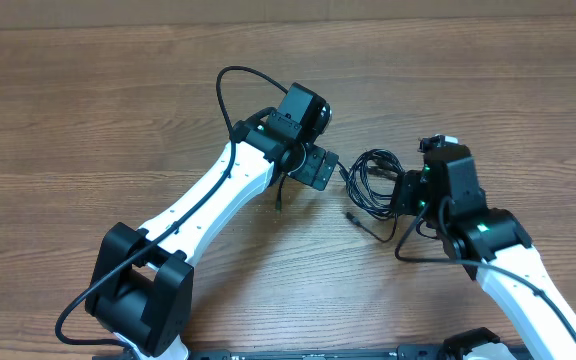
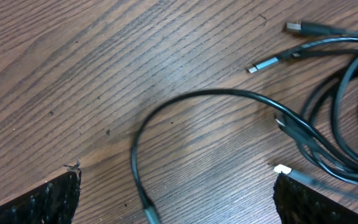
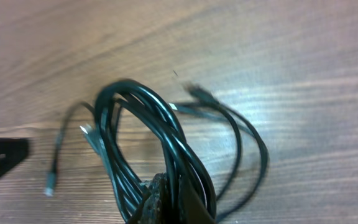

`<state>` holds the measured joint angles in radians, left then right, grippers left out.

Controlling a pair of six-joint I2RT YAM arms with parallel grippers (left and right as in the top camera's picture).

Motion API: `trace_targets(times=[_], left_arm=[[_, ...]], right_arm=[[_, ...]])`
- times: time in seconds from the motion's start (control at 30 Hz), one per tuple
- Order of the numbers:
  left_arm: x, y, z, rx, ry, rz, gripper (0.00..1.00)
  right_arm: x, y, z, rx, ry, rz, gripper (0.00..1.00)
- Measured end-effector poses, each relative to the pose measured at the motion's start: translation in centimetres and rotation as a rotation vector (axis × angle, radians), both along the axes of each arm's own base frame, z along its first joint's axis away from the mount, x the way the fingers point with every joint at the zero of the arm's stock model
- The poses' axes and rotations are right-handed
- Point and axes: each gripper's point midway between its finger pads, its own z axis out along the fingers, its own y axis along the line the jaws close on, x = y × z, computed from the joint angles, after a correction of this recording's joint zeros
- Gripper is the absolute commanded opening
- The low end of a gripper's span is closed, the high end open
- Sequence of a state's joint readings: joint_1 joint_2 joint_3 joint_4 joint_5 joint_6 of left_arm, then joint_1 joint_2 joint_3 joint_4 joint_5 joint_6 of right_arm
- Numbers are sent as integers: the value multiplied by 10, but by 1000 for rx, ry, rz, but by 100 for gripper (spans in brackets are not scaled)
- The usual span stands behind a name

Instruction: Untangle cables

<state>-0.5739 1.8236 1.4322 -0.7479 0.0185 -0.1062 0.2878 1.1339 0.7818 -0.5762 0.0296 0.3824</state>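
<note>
The cables [image 1: 373,180] hang in a tangled black coil above the wooden table [image 1: 88,120], between the two arms, with a few silver-tipped plug ends straying out toward the left arm. The right fingers [image 3: 166,202] are pressed together on several strands at the coil's edge. The left fingers [image 2: 48,202] stand wide apart over a loose loop — not touching it.
</note>
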Motion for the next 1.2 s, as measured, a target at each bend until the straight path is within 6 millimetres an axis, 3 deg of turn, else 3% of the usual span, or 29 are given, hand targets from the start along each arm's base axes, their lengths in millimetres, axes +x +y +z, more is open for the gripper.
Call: trace_targets(times=[0.43, 0.7, 0.97, 1.07, 1.17, 1.2], left_arm=[[0, 0, 0, 0, 0, 0, 100], [-1, -2, 0, -13, 9, 0, 100], [-19, -28, 4, -163, 108, -48, 100], [-25, -31, 4, -187, 138, -60, 100], [-29, -32, 4, -194, 157, -65, 100], [-30, -33, 4, -198, 163, -66, 99]], right_arm=[[-6, 3, 57, 27, -204, 66, 4], [-8, 2, 68, 38, -244, 67, 4], [-8, 2, 69, 38, -244, 67, 5], [-11, 1, 65, 26, -224, 66, 16], [-17, -6, 51, -18, -166, 55, 45], [-19, -9, 41, -34, -120, 43, 49]])
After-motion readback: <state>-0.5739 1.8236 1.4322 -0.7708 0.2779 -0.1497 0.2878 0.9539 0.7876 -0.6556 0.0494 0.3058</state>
